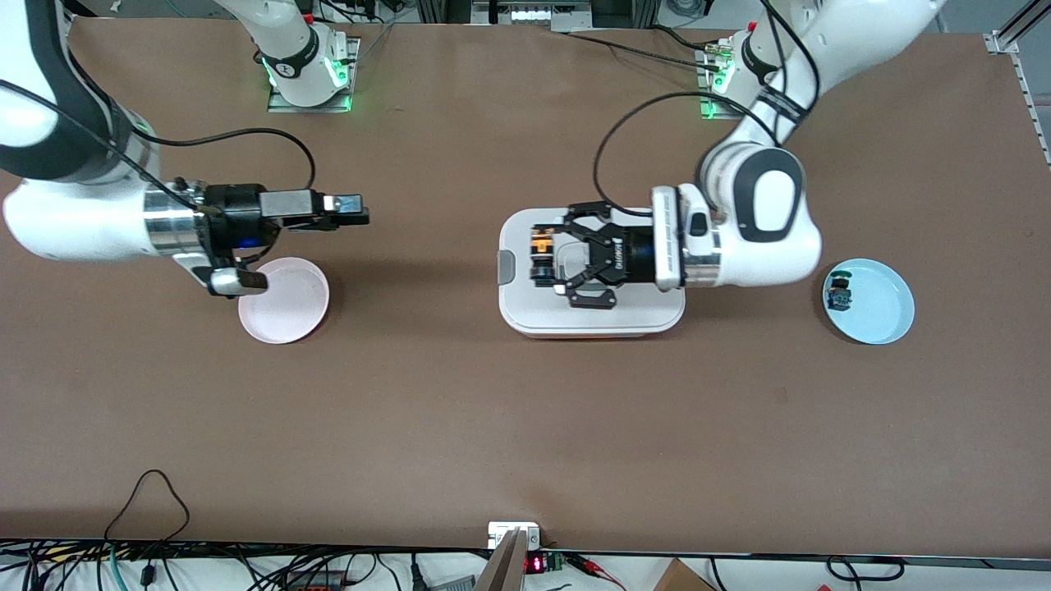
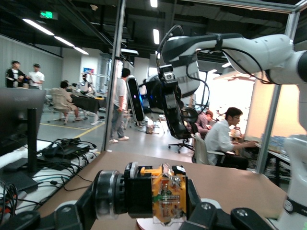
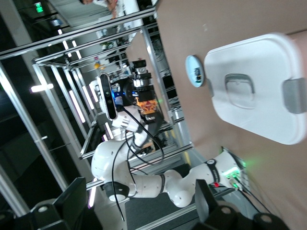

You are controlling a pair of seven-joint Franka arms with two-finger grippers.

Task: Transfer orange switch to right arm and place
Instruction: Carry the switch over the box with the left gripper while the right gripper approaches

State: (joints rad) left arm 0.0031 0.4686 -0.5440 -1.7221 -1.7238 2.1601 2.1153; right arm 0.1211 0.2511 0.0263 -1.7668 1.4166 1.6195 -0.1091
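Two arms face off mid-handover: my left fingers (image 1: 548,264) pinch the orange switch (image 1: 539,244) over the white box (image 1: 525,316); my right fingers (image 1: 316,245), spread wide, must come around it.

The desk (image 1: 460,410) is plain brown. One plate (image 1: 287,308) is pale pink, another (image 1: 883,308) light blue. The lidded box (image 1: 525,308) is white with grey latches. The orange switch (image 1: 542,254) is black and orange.

We saw two white arms with dark grey joint panels: the right arm (image 1: 90,213) wore a silver wrist and black cable, the left arm (image 1: 755,222) black open-link fingers.
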